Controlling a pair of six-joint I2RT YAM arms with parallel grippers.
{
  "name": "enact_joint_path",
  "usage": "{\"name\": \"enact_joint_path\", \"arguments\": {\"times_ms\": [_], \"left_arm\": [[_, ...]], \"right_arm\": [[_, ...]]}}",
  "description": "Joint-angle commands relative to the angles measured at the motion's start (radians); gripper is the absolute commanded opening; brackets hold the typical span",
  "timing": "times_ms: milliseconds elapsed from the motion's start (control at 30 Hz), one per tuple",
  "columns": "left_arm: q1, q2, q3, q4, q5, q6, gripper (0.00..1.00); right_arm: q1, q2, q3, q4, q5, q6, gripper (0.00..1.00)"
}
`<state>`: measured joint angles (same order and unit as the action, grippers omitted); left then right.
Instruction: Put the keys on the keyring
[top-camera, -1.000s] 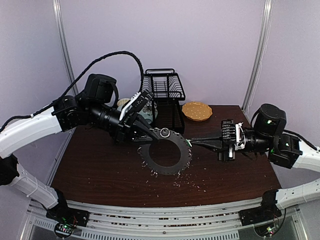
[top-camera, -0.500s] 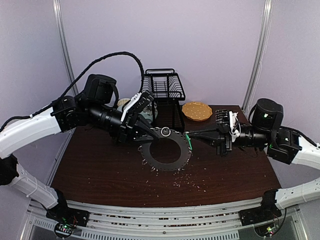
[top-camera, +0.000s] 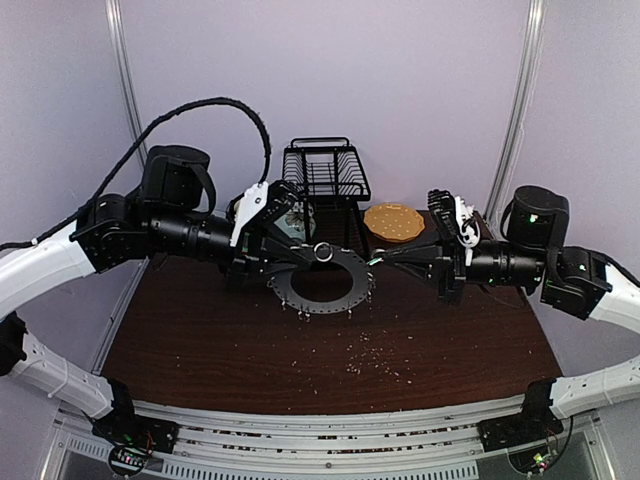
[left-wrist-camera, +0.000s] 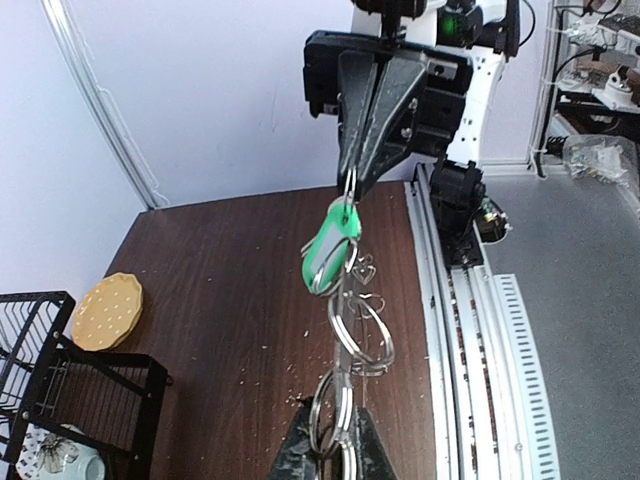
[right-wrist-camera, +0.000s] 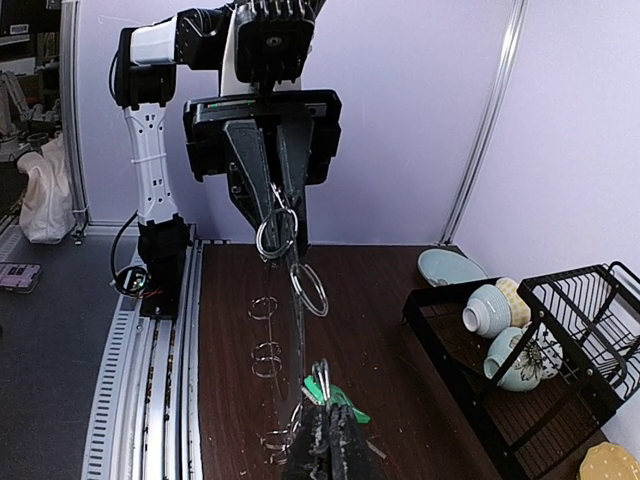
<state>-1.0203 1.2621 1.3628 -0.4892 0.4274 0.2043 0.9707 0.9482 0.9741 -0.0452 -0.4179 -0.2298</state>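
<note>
The keyring (top-camera: 325, 307), a dark grey disc fringed with silvery wire loops, hangs in the air above the brown table (top-camera: 200, 330). My left gripper (top-camera: 318, 253) is shut on its far rim; in the left wrist view the ring (left-wrist-camera: 362, 335) runs edge-on out of that gripper (left-wrist-camera: 328, 452). A key with a green head (top-camera: 376, 260) sits at the ring's right rim, with my right gripper (top-camera: 385, 260) shut on it. The right wrist view has the key (right-wrist-camera: 348, 410) just above its own gripper (right-wrist-camera: 330, 428), beside a wire loop (right-wrist-camera: 310, 290). The left wrist view shows the key (left-wrist-camera: 330, 252) hanging under the right gripper (left-wrist-camera: 352, 185).
A black wire dish rack (top-camera: 325, 185) stands at the back, with bowls (right-wrist-camera: 495, 305) in it and a pale plate (right-wrist-camera: 450, 267) behind it. A round yellow disc (top-camera: 393, 222) lies at the back right. Pale crumbs (top-camera: 375, 360) are scattered over the front of the table.
Both grippers have turned. The keyring tilted, held by the left gripper. The right gripper kept the green key at the ring's right rim.
</note>
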Motion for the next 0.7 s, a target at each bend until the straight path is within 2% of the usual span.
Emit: {"name": "enact_joint_path", "arguments": {"times_ms": [0, 233, 667], "left_arm": [[-0.020, -0.017, 0.020, -0.010, -0.132, 0.060, 0.00], [-0.024, -0.022, 0.025, -0.013, -0.147, 0.064, 0.00], [-0.031, -0.017, 0.041, -0.006, -0.070, 0.060, 0.00]], "right_arm": [[0.000, -0.012, 0.052, -0.058, 0.043, 0.056, 0.00], [0.000, -0.003, 0.035, 0.007, -0.013, 0.075, 0.00], [0.003, 0.045, -0.012, 0.088, 0.015, 0.090, 0.00]]}}
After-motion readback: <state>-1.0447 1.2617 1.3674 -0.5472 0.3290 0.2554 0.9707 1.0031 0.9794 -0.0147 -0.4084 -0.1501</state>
